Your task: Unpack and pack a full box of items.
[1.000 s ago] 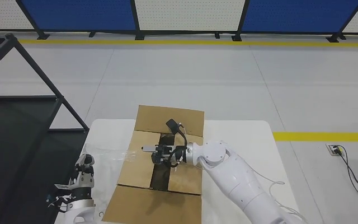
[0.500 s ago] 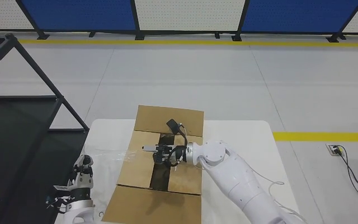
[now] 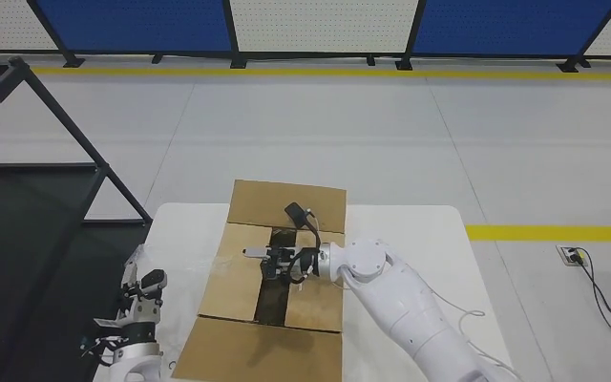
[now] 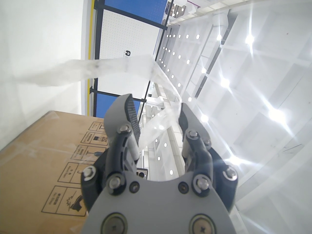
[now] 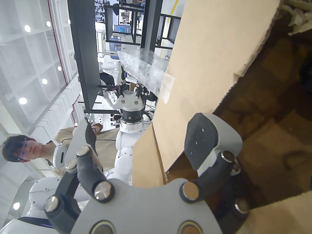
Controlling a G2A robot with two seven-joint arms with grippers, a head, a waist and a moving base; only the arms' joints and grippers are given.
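Unsealing step: my left gripper [image 4: 156, 108], beside the box [image 3: 234, 282] on the table [image 3: 420, 248], stands open, with a loose tape strip [image 4: 109, 66] draped between its fingers. My right gripper [image 5: 146, 135] straddles the box's flap [image 5: 207, 49] at the centre gap, wide open. Next, I reckon, pinch that flap and fold it back.

White table [image 3: 420, 239] beside a black rack [image 3: 48, 244] (blue panels [image 3: 134, 24] behind).

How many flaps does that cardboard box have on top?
4: a far flap and a near flap folded outward, plus a left flap and a right flap lying across the top, not quite meeting. None seems hidden.
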